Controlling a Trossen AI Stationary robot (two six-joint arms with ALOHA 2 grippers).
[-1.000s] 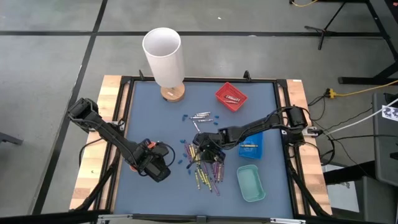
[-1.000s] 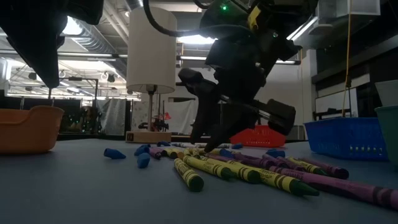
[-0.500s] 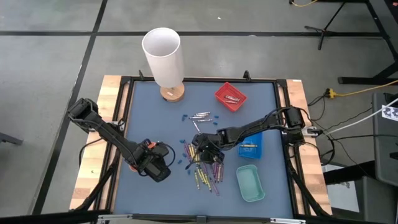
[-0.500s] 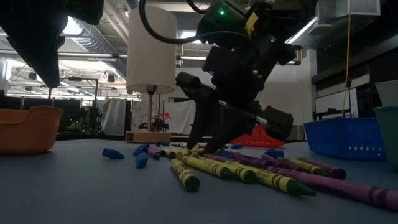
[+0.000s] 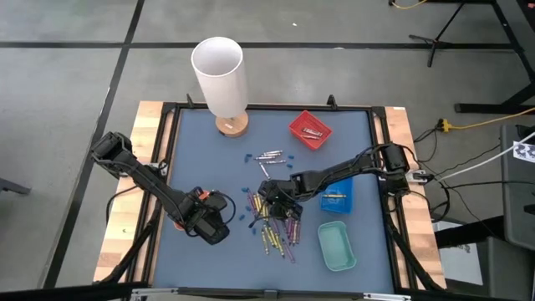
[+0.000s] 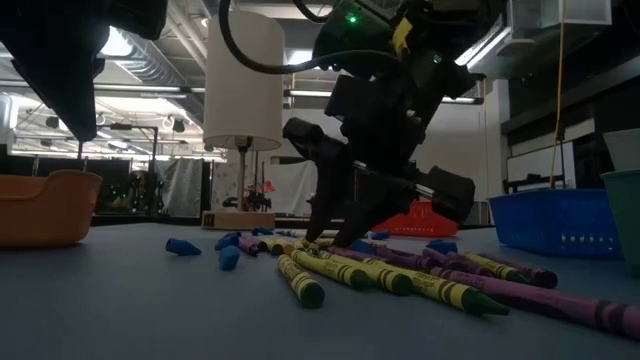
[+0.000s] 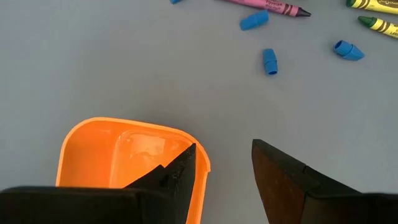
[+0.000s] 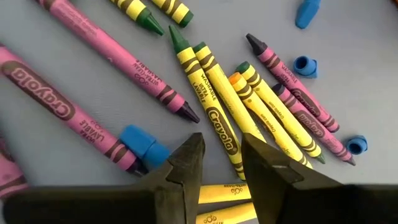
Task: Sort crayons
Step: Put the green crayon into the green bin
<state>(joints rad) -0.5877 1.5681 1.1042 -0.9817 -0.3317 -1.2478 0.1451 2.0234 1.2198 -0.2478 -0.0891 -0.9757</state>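
Note:
Yellow and purple-pink crayons lie in a loose pile on the blue-grey mat, and they also show in the right wrist view. A few silver-grey crayons lie farther back. My right gripper is low over the pile. It is slightly open, with its fingertips on either side of a yellow crayon that lies on the mat. My left gripper hangs open above the corner of an orange tray. In the low view the tray rests on the mat below it.
At the back stand a red tray holding silver crayons and a white lamp on a wooden base. A blue tray and a teal tray stand at the right. Small blue bits are scattered on the mat.
My right gripper has come down a little over the crayon pile.

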